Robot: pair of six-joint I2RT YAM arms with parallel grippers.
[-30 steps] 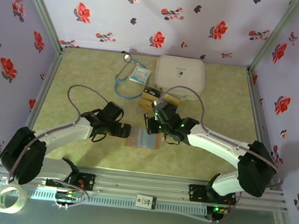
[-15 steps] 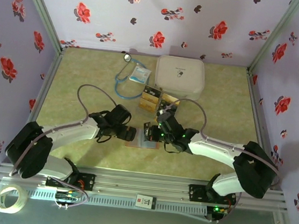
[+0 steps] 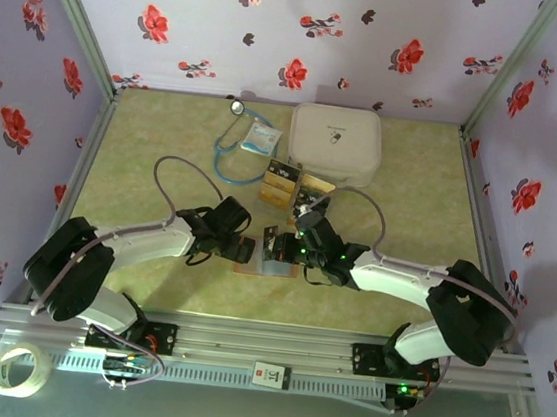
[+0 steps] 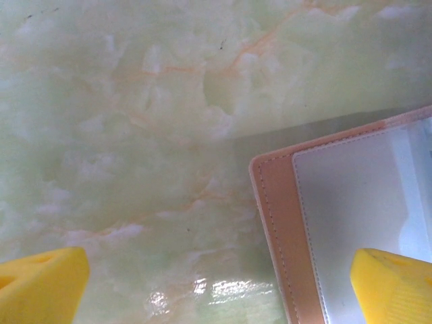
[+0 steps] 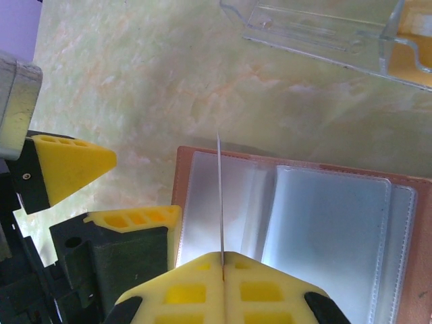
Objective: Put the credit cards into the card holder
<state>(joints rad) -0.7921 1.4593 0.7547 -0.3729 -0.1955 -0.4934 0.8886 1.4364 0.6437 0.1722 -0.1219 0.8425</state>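
Note:
The card holder lies open on the table, pinkish-brown with clear pockets. My right gripper is shut on a thin credit card. The card stands on edge over the holder's left pocket and shows as a dark upright card from above. My left gripper is open, low over the holder's left edge. One yellow fingertip is over the pocket and the other over bare table. More credit cards, black and gold, lie behind the holder.
A clear plastic tray holding a gold card sits just beyond the holder. A large white case, a white-blue packet and a stethoscope are at the back. A tape roll lies off the table's front left.
My right gripper has come down over the holder, carrying the card. The left gripper has slid right to the holder's left edge.

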